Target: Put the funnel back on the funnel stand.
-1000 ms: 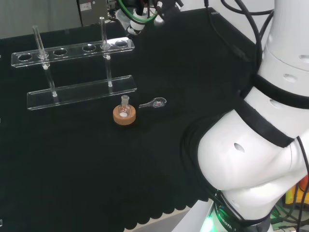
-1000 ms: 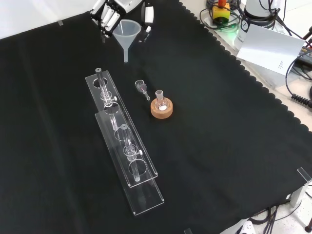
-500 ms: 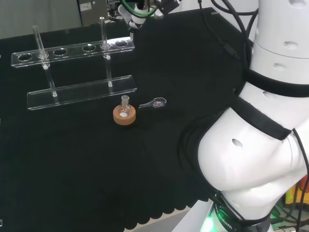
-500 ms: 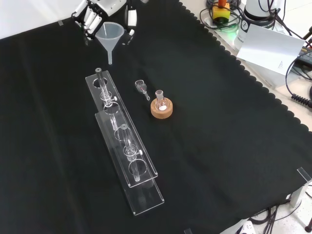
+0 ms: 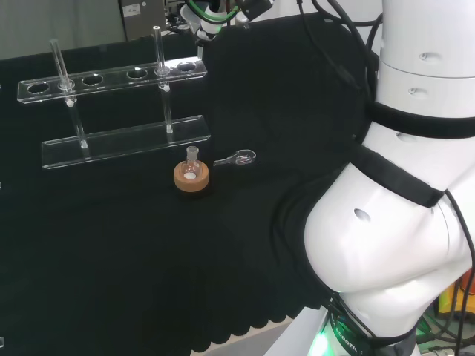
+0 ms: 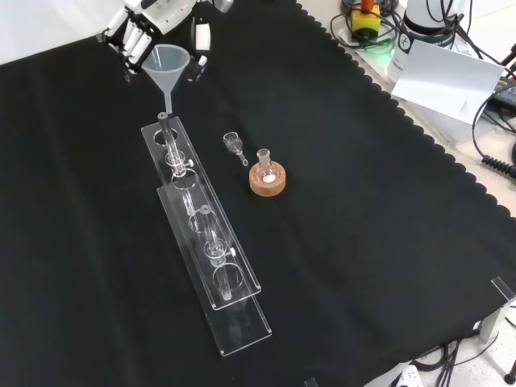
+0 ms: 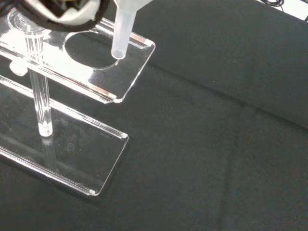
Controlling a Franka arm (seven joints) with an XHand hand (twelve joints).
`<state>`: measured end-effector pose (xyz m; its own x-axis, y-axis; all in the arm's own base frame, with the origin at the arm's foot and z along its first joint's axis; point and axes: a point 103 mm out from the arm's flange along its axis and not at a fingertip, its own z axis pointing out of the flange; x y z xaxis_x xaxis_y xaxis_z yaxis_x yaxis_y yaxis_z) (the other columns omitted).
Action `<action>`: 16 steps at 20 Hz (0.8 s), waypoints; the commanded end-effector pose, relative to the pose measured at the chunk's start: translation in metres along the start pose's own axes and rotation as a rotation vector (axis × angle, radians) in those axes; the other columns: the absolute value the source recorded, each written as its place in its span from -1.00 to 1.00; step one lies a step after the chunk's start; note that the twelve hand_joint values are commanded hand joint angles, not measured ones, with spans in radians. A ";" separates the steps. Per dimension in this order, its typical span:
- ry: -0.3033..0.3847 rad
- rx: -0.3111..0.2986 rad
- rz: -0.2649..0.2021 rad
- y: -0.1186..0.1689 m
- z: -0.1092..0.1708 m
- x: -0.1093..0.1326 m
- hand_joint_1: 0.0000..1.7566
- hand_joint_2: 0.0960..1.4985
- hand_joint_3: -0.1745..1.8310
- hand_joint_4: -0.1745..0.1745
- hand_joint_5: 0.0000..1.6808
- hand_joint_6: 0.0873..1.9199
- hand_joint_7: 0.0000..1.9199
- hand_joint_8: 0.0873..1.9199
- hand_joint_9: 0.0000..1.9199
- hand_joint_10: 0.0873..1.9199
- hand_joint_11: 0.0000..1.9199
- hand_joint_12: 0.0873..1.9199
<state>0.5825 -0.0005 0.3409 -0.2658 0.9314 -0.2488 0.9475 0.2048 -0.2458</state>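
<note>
Over the funnel stand (image 6: 205,234) end hole: funnel (image 6: 167,68), gripped by hand (image 6: 145,20), newly arrived; insertion pending.

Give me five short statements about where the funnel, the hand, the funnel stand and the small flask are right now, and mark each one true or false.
1. The hand holds the funnel. True.
2. The funnel already sits in a hole of the funnel stand. False: its spout hangs above the stand's end hole, as the wrist view shows.
3. A small flask stands on a cork ring. True.
4. The flask stands on the stand's base plate. False: it stands on the cloth beside the stand.
5. The funnel's spout points down. True.
</note>
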 end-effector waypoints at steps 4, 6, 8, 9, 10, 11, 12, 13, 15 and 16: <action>0.003 -0.012 -0.021 0.004 -0.004 0.010 -0.08 -0.17 -0.27 -0.23 -0.45 -0.39 -0.49 -0.26 -0.19 -0.40 -0.76 0.39; -0.004 -0.009 -0.026 0.006 -0.006 0.016 -0.08 -0.17 -0.27 -0.23 -0.45 -0.40 -0.49 -0.26 -0.19 -0.40 -0.76 0.39; -0.002 -0.008 -0.031 0.008 -0.006 0.021 -0.08 -0.17 -0.27 -0.23 -0.45 -0.40 -0.49 -0.26 -0.19 -0.39 -0.76 0.39; -0.001 -0.010 -0.033 0.009 -0.006 0.023 -0.08 -0.17 -0.27 -0.23 -0.45 -0.40 -0.49 -0.26 -0.19 -0.39 -0.76 0.39; -0.003 -0.008 -0.037 0.010 -0.006 0.024 -0.08 -0.17 -0.27 -0.24 -0.46 -0.40 -0.49 -0.26 -0.19 -0.39 -0.76 0.39; -0.005 -0.007 -0.040 0.012 -0.005 0.026 -0.08 -0.17 -0.27 -0.24 -0.46 -0.40 -0.49 -0.26 -0.19 -0.39 -0.76 0.39; -0.004 -0.003 -0.041 0.014 -0.004 0.027 -0.08 -0.17 -0.27 -0.24 -0.46 -0.40 -0.49 -0.26 -0.19 -0.39 -0.76 0.39; -0.003 -0.001 -0.042 0.016 -0.003 0.028 -0.08 -0.17 -0.27 -0.24 -0.46 -0.40 -0.49 -0.26 -0.19 -0.39 -0.76 0.39; -0.005 0.003 -0.046 0.019 -0.002 0.029 -0.08 -0.17 -0.27 -0.24 -0.46 -0.40 -0.49 -0.26 -0.19 -0.39 -0.76 0.39; -0.014 0.000 -0.044 0.020 -0.003 0.032 -0.08 -0.17 -0.27 -0.24 -0.46 -0.40 -0.49 -0.26 -0.19 -0.39 -0.76 0.39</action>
<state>0.5903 0.0280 0.3340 -0.3046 0.9214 -0.2414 0.9364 0.2433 -0.2529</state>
